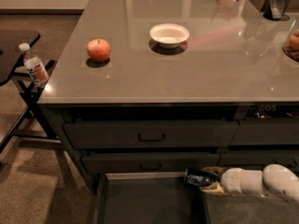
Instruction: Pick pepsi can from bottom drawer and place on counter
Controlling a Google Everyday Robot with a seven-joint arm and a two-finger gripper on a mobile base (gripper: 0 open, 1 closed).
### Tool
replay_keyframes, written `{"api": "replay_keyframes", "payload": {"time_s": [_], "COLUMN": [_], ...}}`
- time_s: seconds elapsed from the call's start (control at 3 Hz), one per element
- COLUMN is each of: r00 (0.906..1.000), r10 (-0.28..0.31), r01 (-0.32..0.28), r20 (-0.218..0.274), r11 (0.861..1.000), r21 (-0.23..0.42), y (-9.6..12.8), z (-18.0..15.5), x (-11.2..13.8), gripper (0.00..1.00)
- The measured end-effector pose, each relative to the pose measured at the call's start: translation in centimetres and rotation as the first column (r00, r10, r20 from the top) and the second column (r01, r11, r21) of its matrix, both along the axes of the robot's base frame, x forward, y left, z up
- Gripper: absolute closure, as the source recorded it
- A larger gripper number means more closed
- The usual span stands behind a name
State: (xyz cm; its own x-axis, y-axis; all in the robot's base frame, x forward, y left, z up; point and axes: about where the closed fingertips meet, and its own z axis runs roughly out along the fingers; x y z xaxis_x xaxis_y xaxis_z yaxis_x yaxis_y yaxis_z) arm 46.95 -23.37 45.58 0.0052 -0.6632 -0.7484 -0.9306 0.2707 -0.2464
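The worktop [187, 73] takes up most of the scene, glossy grey-brown and largely bare across its near half, which leaves plenty of landing room for whatever comes up from below. Under it, the two upper drawer fronts [149, 134] are closed. The bottom drawer [149, 203] is pulled out toward the camera, its flat dark floor exposed so that it can be reached from above.

The robot's pale arm [264, 183] enters low from the right and lies almost level, probably because the can sits on its side and is easiest to take end-on. A white bowl [169, 34] and a red apple [98, 50] rest well apart on the far left part of the worktop. A clear bottle [35, 68] stands off to the left on a black side table [14, 43], clear of the job.

The tool [209, 180] sits at the back right of the bottom drawer. One finger is above the pepsi can [196, 177] and one is below, and both appear clamped onto its right end. The can lies horizontal, just beneath the drawer front above it. The grasp looks made, so lifting out and up to the worktop is what remains.
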Motion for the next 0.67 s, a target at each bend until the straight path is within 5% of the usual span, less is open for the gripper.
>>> {"api": "replay_keyframes", "payload": {"time_s": [0.67], "r00": [0.9997], "r10": [0.008], "r01": [-0.007], "r20": [0.024], "r11": [1.0], "r21": [-0.019], "y": [-0.07], "z": [1.18], "x": [-0.44], "gripper": [1.0]}}
